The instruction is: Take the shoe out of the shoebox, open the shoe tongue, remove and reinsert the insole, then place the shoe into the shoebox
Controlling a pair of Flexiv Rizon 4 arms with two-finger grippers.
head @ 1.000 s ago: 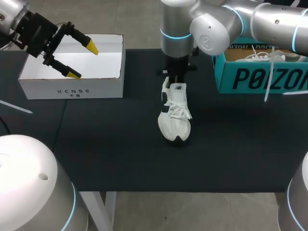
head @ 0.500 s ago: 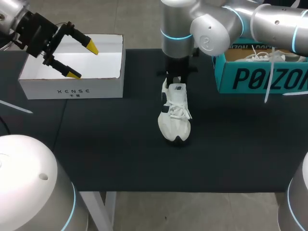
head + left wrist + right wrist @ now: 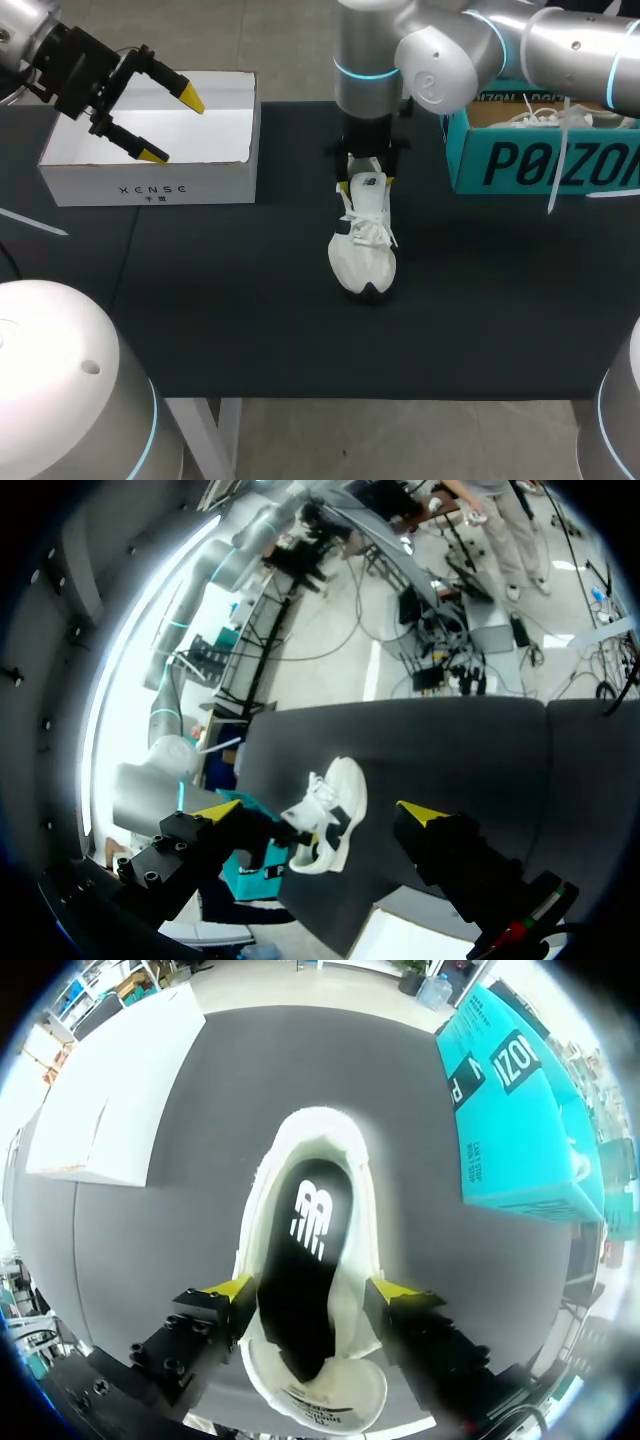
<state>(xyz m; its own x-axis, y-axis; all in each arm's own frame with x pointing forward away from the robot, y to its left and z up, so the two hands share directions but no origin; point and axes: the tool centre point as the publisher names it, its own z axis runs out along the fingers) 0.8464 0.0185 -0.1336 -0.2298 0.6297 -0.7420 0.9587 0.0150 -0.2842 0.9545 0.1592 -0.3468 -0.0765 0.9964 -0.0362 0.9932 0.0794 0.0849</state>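
Fingers of the left gripper (image 3: 172,126) are spread wide and hold nothing. They hang over the open white box (image 3: 150,185) with their tips pointing down into it. The box looks empty under them, but I doubt it is the one the shoe belongs to, with this arm parked out of the way above it. A short line of dark lettering, with smaller characters beneath, runs along the front wall below the fingers.

Well to the right of them, on the dark worktop (image 3: 230,300), the white shoe (image 3: 362,255) stands on its sole, out of any box. The right gripper (image 3: 312,1290) comes straight down over its heel end. One yellow-tipped finger sits at each side of the collar, just beside it or lightly against it. The collar shows no pinch, so I read these fingers as parted and loose, steadying the shoe at most. Between them the black insole (image 3: 305,1250) lies flat inside, with a white logo printed on it. Ahead of them the tongue (image 3: 367,188), which carries a small dark mark, stands up, pulled open toward the toe. The tongue is already opened; the insole work seems not yet begun.

Right of these fingers stands a teal box (image 3: 540,165) with big black letters on its side. Something white with laces shows inside it.
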